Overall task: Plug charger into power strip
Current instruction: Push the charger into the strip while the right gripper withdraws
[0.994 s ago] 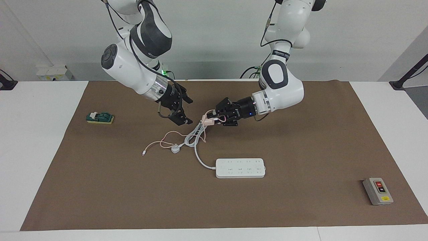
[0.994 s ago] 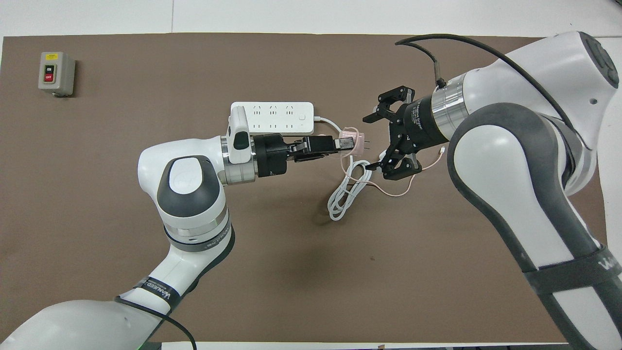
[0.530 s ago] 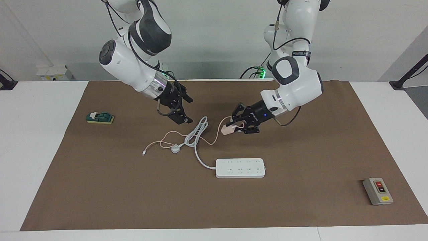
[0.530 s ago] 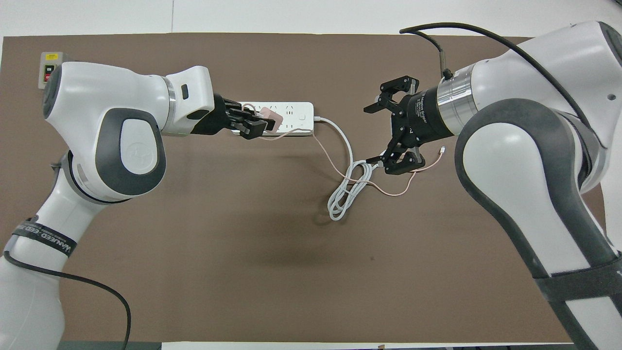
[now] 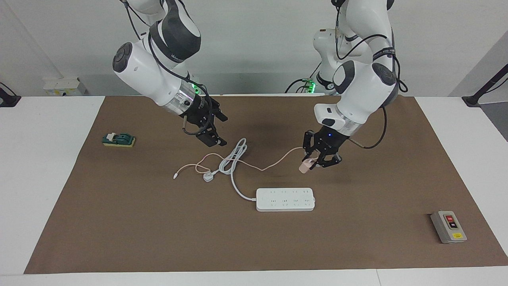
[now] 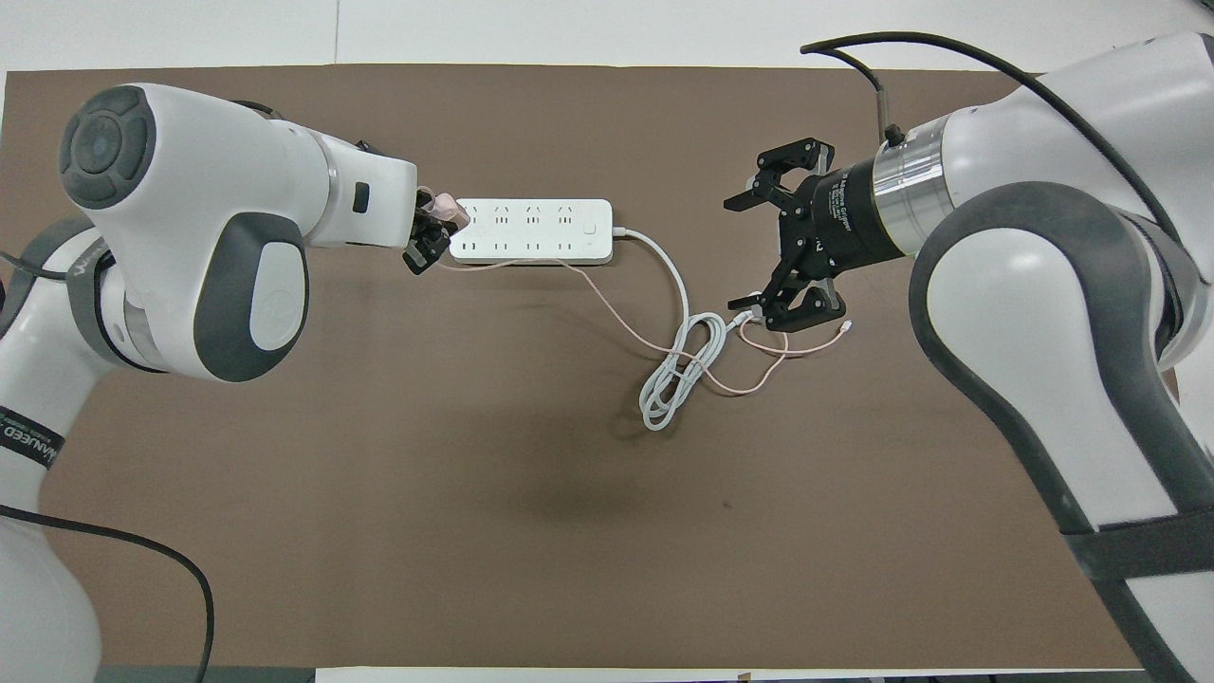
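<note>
Left of centre in the facing view, our right gripper (image 5: 207,128) waits, fingers spread. At centre the power strip (image 5: 285,199), a flat matte white bar, lies long axis sideways. Right of centre our left gripper (image 5: 317,159) pinches the small pink charger (image 5: 305,167) just above the strip's end.

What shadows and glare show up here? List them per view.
Facing view: soft, even light; a faint shadow on the brown mat under the left gripper holding the charger. Overhead view: a diffuse dark patch on the mat nearer the robots than the power strip. No glare in either.
</note>
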Available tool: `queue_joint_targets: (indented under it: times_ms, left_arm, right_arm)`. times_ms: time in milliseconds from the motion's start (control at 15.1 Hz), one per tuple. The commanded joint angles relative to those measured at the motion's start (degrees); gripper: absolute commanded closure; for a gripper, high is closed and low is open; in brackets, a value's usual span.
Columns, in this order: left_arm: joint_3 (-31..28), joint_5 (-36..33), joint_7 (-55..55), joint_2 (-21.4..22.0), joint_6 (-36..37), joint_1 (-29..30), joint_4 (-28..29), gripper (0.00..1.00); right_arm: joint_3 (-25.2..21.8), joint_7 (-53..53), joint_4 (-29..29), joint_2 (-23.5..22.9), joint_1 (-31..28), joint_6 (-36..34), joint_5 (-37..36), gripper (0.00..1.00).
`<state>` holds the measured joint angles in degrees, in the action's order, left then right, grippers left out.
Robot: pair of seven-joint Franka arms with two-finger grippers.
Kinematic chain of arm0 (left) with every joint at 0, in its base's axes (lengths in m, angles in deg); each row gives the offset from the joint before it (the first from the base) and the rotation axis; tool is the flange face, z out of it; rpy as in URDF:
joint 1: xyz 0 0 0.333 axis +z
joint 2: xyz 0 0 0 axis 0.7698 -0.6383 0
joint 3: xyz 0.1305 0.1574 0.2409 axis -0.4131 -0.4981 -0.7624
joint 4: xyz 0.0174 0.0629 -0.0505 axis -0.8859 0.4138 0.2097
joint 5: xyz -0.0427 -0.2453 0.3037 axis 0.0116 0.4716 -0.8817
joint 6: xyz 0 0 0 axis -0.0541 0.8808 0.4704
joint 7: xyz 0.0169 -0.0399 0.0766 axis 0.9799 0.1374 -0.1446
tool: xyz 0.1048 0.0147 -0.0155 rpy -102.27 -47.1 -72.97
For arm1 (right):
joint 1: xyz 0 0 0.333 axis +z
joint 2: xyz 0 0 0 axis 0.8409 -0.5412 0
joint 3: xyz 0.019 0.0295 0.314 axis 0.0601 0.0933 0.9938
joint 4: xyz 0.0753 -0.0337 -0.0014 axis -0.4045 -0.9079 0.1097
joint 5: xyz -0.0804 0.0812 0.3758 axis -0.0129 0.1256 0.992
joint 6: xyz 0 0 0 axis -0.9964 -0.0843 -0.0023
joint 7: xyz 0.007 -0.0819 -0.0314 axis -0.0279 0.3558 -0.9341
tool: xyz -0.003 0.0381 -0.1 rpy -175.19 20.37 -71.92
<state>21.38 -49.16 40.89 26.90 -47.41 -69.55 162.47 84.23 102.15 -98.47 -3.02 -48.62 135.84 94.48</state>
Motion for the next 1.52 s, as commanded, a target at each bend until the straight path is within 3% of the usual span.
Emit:
queue_joint_targets:
  times_ms: [0,464,861,1458]
  left_arm:
    - [-0.01,-3.77,3.42,0.5,1.2,-0.99,1.74,1.0]
    - [-0.1,-4.66,22.41,-3.53,-6.26,0.49,3.32,1.0]
    - [-0.19,-4.74,22.5,-7.92,-11.97,1.37,3.24,1.0]
    - [0.17,-2.38,21.97,-8.99,-13.04,1.29,3.85,1.0]
  right_arm:
    - [0.33,-5.84,0.03,1.38,-2.01,-1.42,-3.5,0.0]
    - [0.33,-21.65,0.03,3.06,-5.44,-2.38,-11.58,0.0]
    - [0.33,-41.15,-0.5,3.41,-10.18,-5.29,-17.47,0.0]
    - [0.33,-66.92,-0.41,4.73,-13.8,-8.54,-26.44,0.0]
